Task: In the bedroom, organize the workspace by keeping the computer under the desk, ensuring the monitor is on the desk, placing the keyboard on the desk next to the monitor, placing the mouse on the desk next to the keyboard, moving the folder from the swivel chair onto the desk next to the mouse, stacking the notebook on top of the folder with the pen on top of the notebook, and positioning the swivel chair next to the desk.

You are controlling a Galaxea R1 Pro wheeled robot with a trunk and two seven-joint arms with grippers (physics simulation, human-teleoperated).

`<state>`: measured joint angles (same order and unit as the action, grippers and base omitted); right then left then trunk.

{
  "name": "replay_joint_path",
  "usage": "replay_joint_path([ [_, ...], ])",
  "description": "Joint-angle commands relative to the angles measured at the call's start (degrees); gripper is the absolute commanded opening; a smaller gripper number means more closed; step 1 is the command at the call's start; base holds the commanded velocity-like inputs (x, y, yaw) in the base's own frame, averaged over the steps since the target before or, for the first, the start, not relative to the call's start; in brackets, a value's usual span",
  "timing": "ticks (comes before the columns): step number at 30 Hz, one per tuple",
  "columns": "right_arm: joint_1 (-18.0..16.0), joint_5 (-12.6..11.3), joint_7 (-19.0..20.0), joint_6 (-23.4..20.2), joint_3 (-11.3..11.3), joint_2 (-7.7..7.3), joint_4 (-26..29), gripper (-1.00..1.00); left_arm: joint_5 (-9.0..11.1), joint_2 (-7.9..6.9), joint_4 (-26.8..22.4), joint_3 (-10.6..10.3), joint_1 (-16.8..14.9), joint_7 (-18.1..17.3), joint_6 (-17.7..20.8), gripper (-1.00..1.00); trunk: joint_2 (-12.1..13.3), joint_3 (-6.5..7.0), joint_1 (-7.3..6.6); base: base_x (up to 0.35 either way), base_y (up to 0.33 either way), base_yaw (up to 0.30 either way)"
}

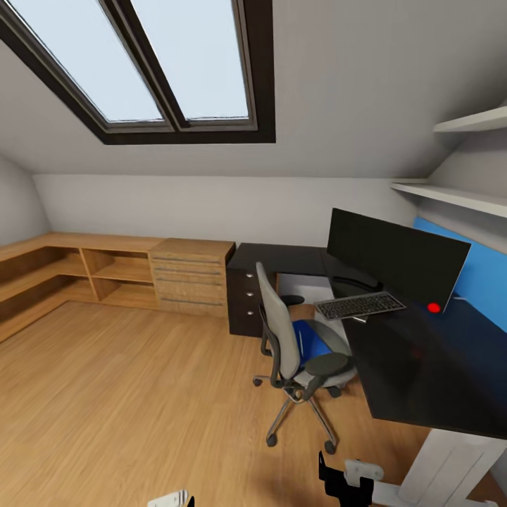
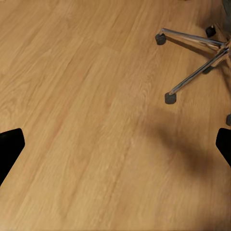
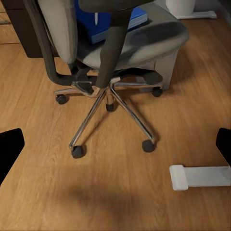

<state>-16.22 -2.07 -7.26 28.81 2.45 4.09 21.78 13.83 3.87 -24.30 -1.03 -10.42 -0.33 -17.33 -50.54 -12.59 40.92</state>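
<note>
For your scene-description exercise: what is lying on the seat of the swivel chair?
A bright blue folder lies flat on the swivel chair seat, with a slim whitish pen on it. The backrest and armrest cover part of the folder, so anything more there is hidden.

We see the swivel chair [image 1: 299, 348] with its backrest covering much of the blue folder [image 1: 312, 343] on the seat, so the folder's full outline stays hidden. In the right wrist view the chair's backrest [image 3: 55, 29] is cut off by the frame edge, and a thin whitish stick [image 3: 96, 18] on the folder is too small for us to name. The table [image 1: 422, 366] runs out of the head view's right edge. In the left wrist view the left hand [image 2: 115, 147] shows just two dark fingertips [image 2: 9, 147] at the frame's sides, set wide apart.
</note>
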Motion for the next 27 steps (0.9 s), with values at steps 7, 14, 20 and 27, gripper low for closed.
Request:
replay_joint_path([
  [7,0.0,-0.2,0.2,0.2,0.3,0.04,-0.1,1.0,0.4,-0.01,0.0,-0.1,0.0,-0.1,-0.2,1.0,-0.1,-0.08,0.01,0.035,0.0,0.0],
  [14,0.0,-0.3,0.2,0.3,0.3,0.04,0.0,1.0,0.6,-0.01,-0.1,-0.1,0.0,-1.4,-0.2,1.0,-0.1,-0.08,0.01,0.006,0.0,0.0],
  [20,0.0,-0.2,0.4,0.2,0.3,0.04,0.0,1.0,0.6,0.01,-0.2,-0.1,0.0,-2.0,-0.1,1.0,-2.1,-0.97,1.11,0.0,0.0,0.0],
  [27,0.0,-0.4,0.4,0.2,0.3,0.04,0.0,1.0,0.6,0.07,-0.2,-0.1,0.0,-2.0,-0.1,1.0,-4.9,-2.23,2.65,0.0,0.0,0.0],
])
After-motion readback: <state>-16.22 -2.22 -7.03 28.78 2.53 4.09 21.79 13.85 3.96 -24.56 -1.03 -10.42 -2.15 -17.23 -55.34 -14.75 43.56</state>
